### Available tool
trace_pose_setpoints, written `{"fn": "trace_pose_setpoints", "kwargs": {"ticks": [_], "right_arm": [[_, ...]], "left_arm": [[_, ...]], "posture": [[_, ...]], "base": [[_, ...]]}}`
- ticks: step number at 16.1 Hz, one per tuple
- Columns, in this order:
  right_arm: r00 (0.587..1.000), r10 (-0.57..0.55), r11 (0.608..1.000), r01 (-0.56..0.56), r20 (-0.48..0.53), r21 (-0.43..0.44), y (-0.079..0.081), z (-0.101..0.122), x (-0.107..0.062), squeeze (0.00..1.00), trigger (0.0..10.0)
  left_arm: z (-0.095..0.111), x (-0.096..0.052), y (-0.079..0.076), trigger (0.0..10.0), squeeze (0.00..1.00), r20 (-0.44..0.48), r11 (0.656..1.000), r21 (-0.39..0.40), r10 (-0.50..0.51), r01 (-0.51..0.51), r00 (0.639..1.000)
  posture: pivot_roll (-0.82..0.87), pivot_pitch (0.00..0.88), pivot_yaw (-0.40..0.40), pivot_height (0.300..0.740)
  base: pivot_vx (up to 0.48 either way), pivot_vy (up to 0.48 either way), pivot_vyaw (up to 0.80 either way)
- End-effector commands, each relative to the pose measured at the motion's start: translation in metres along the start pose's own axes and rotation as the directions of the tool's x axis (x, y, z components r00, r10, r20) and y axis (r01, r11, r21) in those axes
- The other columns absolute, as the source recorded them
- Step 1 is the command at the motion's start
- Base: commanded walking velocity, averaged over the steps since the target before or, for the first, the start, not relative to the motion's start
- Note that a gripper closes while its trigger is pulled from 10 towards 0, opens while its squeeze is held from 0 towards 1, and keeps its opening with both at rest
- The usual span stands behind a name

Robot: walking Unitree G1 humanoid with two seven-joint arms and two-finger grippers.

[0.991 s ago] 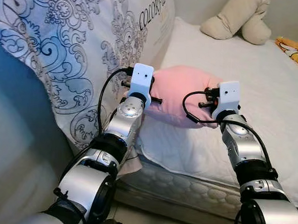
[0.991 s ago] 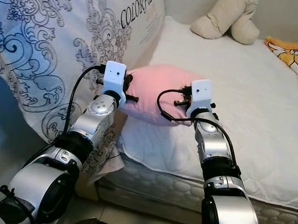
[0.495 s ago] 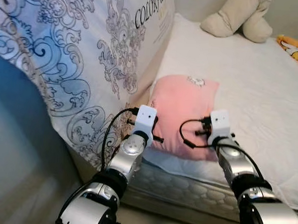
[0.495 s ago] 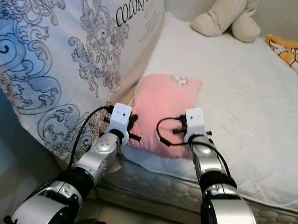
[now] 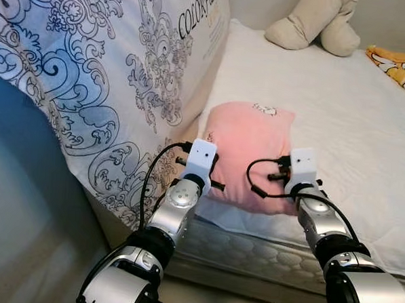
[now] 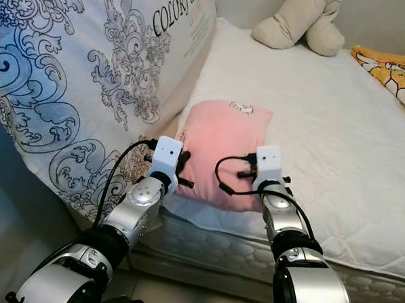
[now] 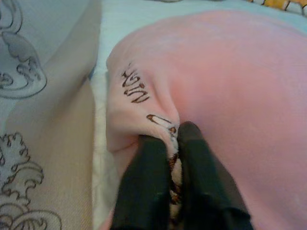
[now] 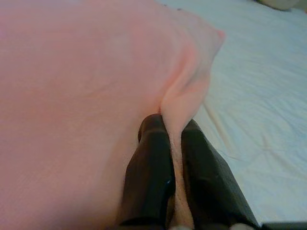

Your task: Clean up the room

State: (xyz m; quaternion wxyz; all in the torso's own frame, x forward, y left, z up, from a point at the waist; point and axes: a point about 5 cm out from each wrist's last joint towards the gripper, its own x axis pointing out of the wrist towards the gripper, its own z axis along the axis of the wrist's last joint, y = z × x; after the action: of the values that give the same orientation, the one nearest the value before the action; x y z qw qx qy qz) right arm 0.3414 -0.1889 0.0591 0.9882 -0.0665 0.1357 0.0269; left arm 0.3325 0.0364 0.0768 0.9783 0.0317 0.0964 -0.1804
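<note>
**Pink pillow set down on the bed, both tools still pinching it**

While each tool keeps a fold of fabric nipped between its black fingers, the pink pillow point(image 5: 249, 150) now lies flat on the mattress rather than hanging in the air between the arms, as it did a second ago. The left tool point(image 7: 169, 143) is closed tight on the near left corner, next to some brown stitched lettering; the right tool point(image 8: 173, 132) is closed just as tight on a pinched ridge of cloth at the near right corner. Nothing else is in either grip.

Outward from the tools, the pillow rests near the edge of the bed point(image 5: 353, 119), its far side bearing a small printed figure. A large quilt point(image 5: 98, 71) with blue scroll patterns leans just beside its left edge. Well beyond, at the head of the bed, a beige plush toy point(image 5: 314, 25) sits against the wall, and an orange patterned cloth point(image 5: 401, 63) lies at the far right.

Over the last second the arms have come down and drawn back towards the robot, and the pillow has gone from lifted to laid. By my reading the placing is all but done; what remains for this item is to open both tools and pull clear without dragging the corners.
</note>
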Motion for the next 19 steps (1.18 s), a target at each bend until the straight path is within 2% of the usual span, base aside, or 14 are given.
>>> {"fn": "trace_pose_setpoints", "kwargs": {"ticks": [1, 4, 8, 12, 17, 19], "right_arm": [[0.998, -0.017, 1.000, 0.015, 0.061, 0.026, -0.001, 0.009, 0.001, 1.00, 10.0], [0.996, -0.010, 1.000, 0.008, 0.086, 0.025, 0.001, 0.009, -0.001, 1.00, 10.0], [0.996, 0.000, 1.000, -0.002, 0.090, 0.025, 0.000, 0.005, -0.004, 1.00, 10.0], [0.985, 0.005, 1.000, -0.008, 0.171, 0.019, 0.001, 0.019, -0.004, 1.00, 10.0], [0.934, -0.016, 1.000, 0.018, 0.357, -0.004, 0.004, 0.049, -0.017, 1.00, 10.0], [0.891, -0.077, 0.997, 0.076, 0.448, 0.022, 0.003, 0.064, -0.037, 1.00, 10.0]], "left_arm": [[0.019, 0.004, -0.039, 10.0, 1.00, 0.071, 0.994, -0.062, -0.090, 0.095, 0.993], [0.029, 0.004, -0.039, 10.0, 1.00, 0.113, 0.991, -0.087, -0.089, 0.099, 0.990], [0.034, 0.000, -0.050, 10.0, 1.00, 0.137, 0.979, -0.121, -0.148, 0.165, 0.979], [0.047, -0.002, -0.046, 10.0, 1.00, 0.184, 0.978, -0.122, -0.147, 0.171, 0.972], [0.090, -0.014, -0.030, 10.0, 1.00, 0.353, 0.986, -0.036, -0.141, 0.164, 0.925], [0.102, -0.027, -0.017, 10.0, 1.00, 0.412, 0.987, 0.039, -0.158, 0.156, 0.898]], "posture": [[-0.03, 0.000, -0.039, 0.740], [-0.04, 0.000, -0.037, 0.740], [-0.04, 0.000, -0.034, 0.740], [-0.04, 0.000, -0.037, 0.740], [-0.03, 0.000, -0.045, 0.740], [-0.03, 0.000, -0.047, 0.740]], "base": [[0.000, 0.000, 0.00], [0.000, 0.000, 0.00], [0.000, 0.000, 0.00], [0.000, 0.000, 0.00], [0.000, 0.000, 0.00], [0.000, 0.000, 0.00]]}}
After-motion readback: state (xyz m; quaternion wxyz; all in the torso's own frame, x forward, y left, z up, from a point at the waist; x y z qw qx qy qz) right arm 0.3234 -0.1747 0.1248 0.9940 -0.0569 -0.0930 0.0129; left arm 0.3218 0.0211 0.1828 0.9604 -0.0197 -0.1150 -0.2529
